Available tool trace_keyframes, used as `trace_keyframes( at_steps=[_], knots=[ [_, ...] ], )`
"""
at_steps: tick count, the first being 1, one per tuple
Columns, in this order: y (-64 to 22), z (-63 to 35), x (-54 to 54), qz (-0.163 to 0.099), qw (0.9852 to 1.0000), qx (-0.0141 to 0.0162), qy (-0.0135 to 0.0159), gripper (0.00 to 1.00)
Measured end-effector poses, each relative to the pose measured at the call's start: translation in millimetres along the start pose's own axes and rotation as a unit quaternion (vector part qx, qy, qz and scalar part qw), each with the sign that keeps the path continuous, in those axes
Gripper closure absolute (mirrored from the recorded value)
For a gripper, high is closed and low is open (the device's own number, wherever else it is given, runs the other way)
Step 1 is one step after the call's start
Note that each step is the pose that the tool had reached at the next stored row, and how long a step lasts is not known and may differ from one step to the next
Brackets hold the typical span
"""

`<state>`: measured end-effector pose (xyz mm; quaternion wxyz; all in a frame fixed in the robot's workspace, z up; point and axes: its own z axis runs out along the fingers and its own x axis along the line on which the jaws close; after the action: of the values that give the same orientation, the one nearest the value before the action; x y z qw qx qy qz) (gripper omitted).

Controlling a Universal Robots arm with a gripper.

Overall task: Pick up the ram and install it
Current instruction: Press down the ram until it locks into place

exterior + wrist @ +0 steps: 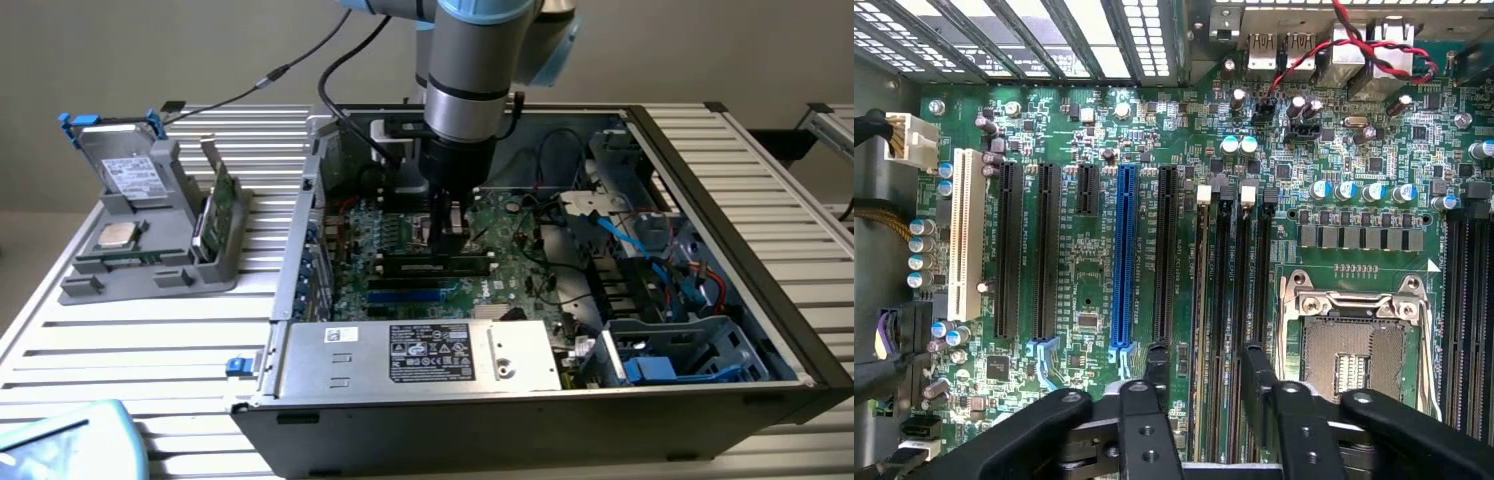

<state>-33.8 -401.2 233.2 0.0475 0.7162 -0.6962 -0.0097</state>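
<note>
The end effector (451,232) hangs low over the middle of the open computer case (787,330), its two black fingers (1154,385) pointing straight down and standing apart, astride a long narrow slot; I see nothing clamped between them, so it looks open and empty. Directly under the fingers in the exterior view, a dark stick lies along the memory slots, and this appears to be the ram (434,266), already sitting in a slot near the centre of the frame; in the wrist view a module with a greenish edge (1201,330) runs between the fingers, though whether it is fully seated I cannot tell. The vertical approach suits the slots, which take a stick pushed in from above. Around it the green motherboard (1084,290) is flat and densely studded, with black and one blue expansion slot (1122,260), and a square metal processor socket (1354,340). At the lower centre of the exterior view sits a boxy bare-metal power supply (420,355). At the left of the frame, a grey plastic holder (160,250) stands on the ribbed metal surface (134,350), keeping parts upright.
</note>
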Motion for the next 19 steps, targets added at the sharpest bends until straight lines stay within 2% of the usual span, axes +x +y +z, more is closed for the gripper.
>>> trace_keyframes(
  at_steps=[1, 2, 4, 5, 8, 9, 16, 18, 19],
  knots=[
    [0.0, 0.0, 0.0, 0.0, 1.0, 0.0, 0.0, 0.63],
    [0.0, 0.0, 0.0, 0.0, 1.0, 0.0, 0.0, 0.63],
    [0.0, 0.0, 0.0, 0.0, 1.0, 0.0, -0.0001, 0.75],
    [0.0, 0.0, 0.0, 0.0, 1.0, 0.0, -0.0001, 0.87],
    [-0.6, -0.1, 0.0, 0.0, 1.0, -0.0001, 0.0, 0.89],
    [-2.4, -0.4, 0.1, 0.0, 1.0, -0.0009, 0.0001, 0.89],
    [-21.2, -6.5, 1.3, -0.001, 0.9999, -0.0155, -0.0004, 0.89],
    [-26.4, -7.9, 2.3, -0.001, 0.9998, -0.0182, -0.0007, 0.89],
    [-28.6, -8.4, 2.8, -0.001, 0.9998, -0.0184, -0.0007, 0.89]
  ],
)
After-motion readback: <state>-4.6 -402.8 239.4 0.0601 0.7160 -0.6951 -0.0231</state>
